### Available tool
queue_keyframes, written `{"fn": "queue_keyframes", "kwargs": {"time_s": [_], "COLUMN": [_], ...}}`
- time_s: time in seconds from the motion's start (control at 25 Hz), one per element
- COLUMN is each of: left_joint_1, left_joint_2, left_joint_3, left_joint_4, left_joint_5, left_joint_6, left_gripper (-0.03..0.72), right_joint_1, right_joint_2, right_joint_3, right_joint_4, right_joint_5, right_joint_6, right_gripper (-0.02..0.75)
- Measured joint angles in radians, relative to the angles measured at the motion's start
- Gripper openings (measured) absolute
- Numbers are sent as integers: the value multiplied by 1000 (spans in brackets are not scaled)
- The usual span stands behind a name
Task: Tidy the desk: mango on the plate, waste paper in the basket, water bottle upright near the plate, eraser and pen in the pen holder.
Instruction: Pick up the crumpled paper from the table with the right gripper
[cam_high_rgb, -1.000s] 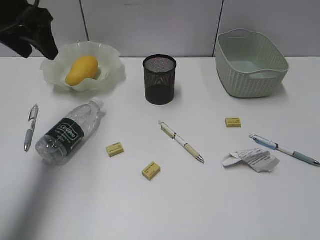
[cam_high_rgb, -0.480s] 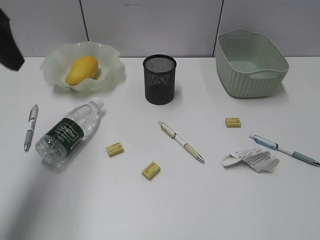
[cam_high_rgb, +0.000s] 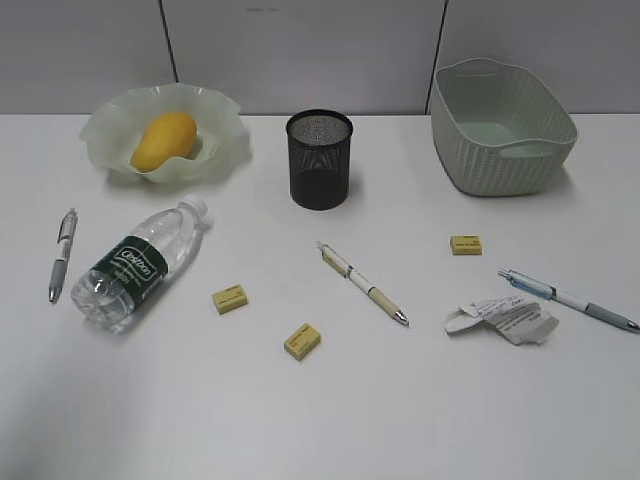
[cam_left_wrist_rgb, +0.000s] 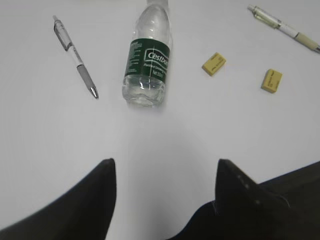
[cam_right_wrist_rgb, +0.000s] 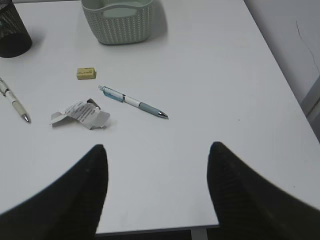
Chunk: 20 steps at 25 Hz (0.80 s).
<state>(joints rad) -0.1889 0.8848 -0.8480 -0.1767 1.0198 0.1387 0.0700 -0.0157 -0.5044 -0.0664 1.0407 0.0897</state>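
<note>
On the white desk (cam_high_rgb: 300, 420) the yellow mango (cam_high_rgb: 162, 140) lies in the wavy green plate (cam_high_rgb: 100, 135). The water bottle (cam_high_rgb: 135, 265) (cam_left_wrist_rgb: 147, 60) lies on its side below the plate. Three pens (cam_high_rgb: 62, 253) (cam_high_rgb: 362, 283) (cam_high_rgb: 570, 298) and three yellow erasers (cam_high_rgb: 230, 298) (cam_high_rgb: 302, 340) (cam_high_rgb: 466, 244) lie loose. The waste paper (cam_high_rgb: 502, 320) (cam_right_wrist_rgb: 80, 114) sits at the right, in front of the basket (cam_high_rgb: 500, 125). The black mesh pen holder (cam_high_rgb: 320, 160) stands at the back centre. My left gripper (cam_left_wrist_rgb: 164, 162) hangs open, empty, short of the bottle's base. My right gripper (cam_right_wrist_rgb: 156, 146) is open and empty near the front edge.
Neither arm shows in the exterior view. The desk's right edge (cam_right_wrist_rgb: 280, 85) and front edge (cam_right_wrist_rgb: 160, 227) lie close to my right gripper. A grey wall panel (cam_high_rgb: 300, 50) closes off the back.
The left arm, dark at the upper left beside the plate a second ago, has drawn off to the left and out of the exterior view. The objects have not moved.
</note>
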Motion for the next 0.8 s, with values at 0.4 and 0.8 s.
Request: {"fn": "queue_keyframes", "kwargs": {"time_s": [0.4, 0.8], "left_joint_1": [0, 0], "left_joint_2": [-481, -562], "left_joint_3": [250, 316], "left_joint_4": [-23, -24], "left_joint_5": [-82, -165], "left_joint_6": [0, 0], "left_gripper": [470, 468], "right_joint_1": [0, 0], "right_joint_2": [0, 31], "right_joint_3": [0, -12], "right_joint_4": [0, 24], "right_joint_5": [0, -12], "right_joint_6": [0, 0], "right_gripper": [499, 492]}}
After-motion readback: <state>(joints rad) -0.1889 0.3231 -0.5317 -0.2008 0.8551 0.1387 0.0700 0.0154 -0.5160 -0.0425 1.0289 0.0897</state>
